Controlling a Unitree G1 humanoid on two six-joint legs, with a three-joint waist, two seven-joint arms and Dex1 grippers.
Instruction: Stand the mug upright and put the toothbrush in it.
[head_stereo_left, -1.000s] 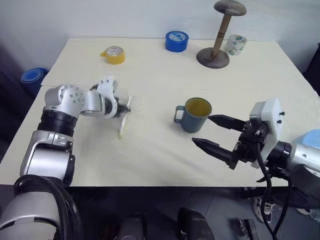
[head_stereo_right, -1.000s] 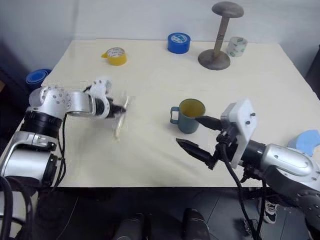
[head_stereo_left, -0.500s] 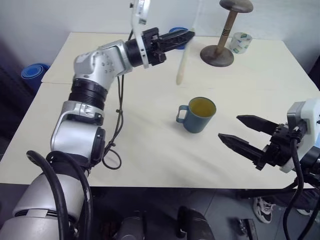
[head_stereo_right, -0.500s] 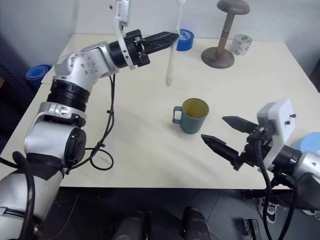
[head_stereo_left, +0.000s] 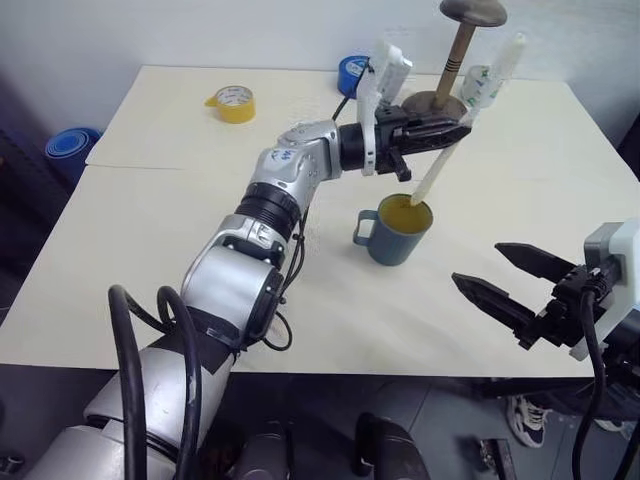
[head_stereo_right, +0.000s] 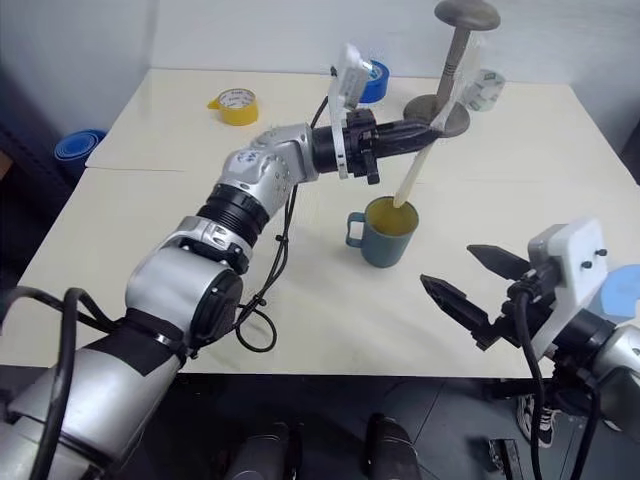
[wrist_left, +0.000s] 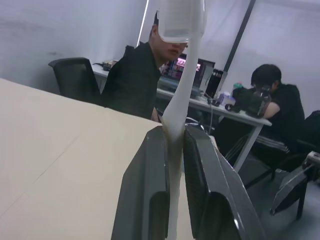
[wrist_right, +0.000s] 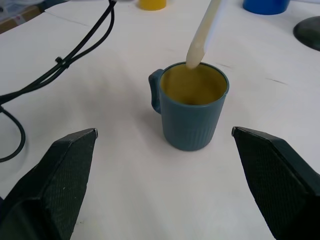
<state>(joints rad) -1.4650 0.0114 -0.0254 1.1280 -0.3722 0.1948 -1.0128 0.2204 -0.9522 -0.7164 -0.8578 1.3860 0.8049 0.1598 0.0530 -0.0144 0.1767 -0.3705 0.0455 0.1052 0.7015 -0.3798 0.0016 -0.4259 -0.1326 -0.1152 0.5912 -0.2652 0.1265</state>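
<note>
The mug (head_stereo_left: 396, 230) stands upright near the middle of the table (head_stereo_left: 150, 200), handle toward the robot's left; the left gripper (head_stereo_left: 440, 133) is clamped shut on the toothbrush (head_stereo_left: 450, 150), which slants down with its handle end at the mug's far rim and its bristled head up by the clear tape roll (head_stereo_left: 483, 85); the right gripper (head_stereo_left: 515, 283) hangs spread wide and empty, just beside the mug on the near right, apart from it.

The risk, I'd say, is the slant; let go at this angle and the brush may catch the rim, tip the mug or slide out onto the table.

The wooden stand (head_stereo_left: 445, 60) and blue tape roll (head_stereo_left: 352, 72) sit close behind the arm; the yellow tape roll (head_stereo_left: 232, 103) lies well apart.
</note>
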